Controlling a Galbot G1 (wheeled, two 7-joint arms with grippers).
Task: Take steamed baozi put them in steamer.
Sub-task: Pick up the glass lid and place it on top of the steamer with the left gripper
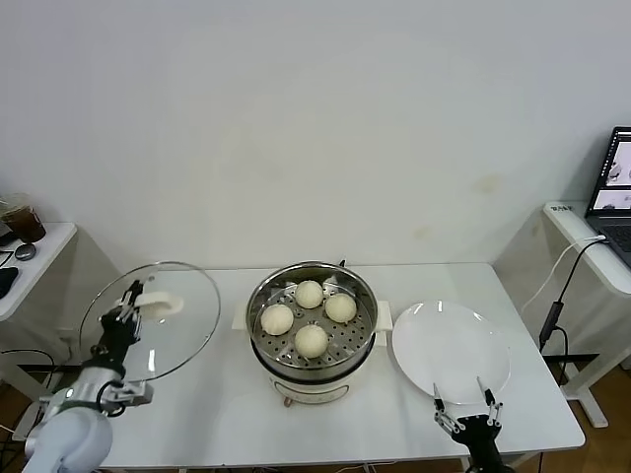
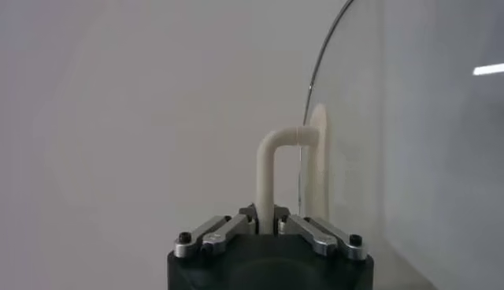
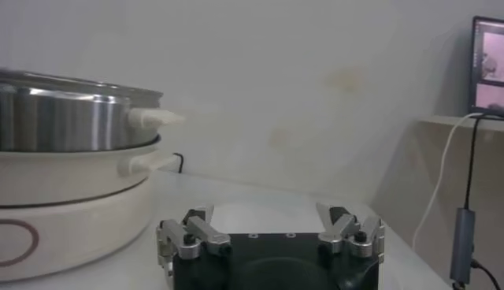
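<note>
Several pale cream-white baozi (image 1: pixel 310 294) sit on the perforated tray inside the round steel steamer (image 1: pixel 363 335) at the table's middle. The steamer's steel wall and cream base also show in the right wrist view (image 3: pixel 71 118). My left gripper (image 1: pixel 126 300) is shut on the white handle (image 2: pixel 269 169) of the round glass lid (image 1: pixel 173 330), holding it tilted up at the table's left end. My right gripper (image 1: pixel 463 406) is open and empty at the table's front edge, just in front of the white plate (image 1: pixel 454 345).
The flat white plate lies right of the steamer. A side table with a laptop (image 1: pixel 616 187) and a hanging cable (image 1: pixel 552 296) stands at the right. Another side table (image 1: pixel 25 261) with a dark cup stands at the left.
</note>
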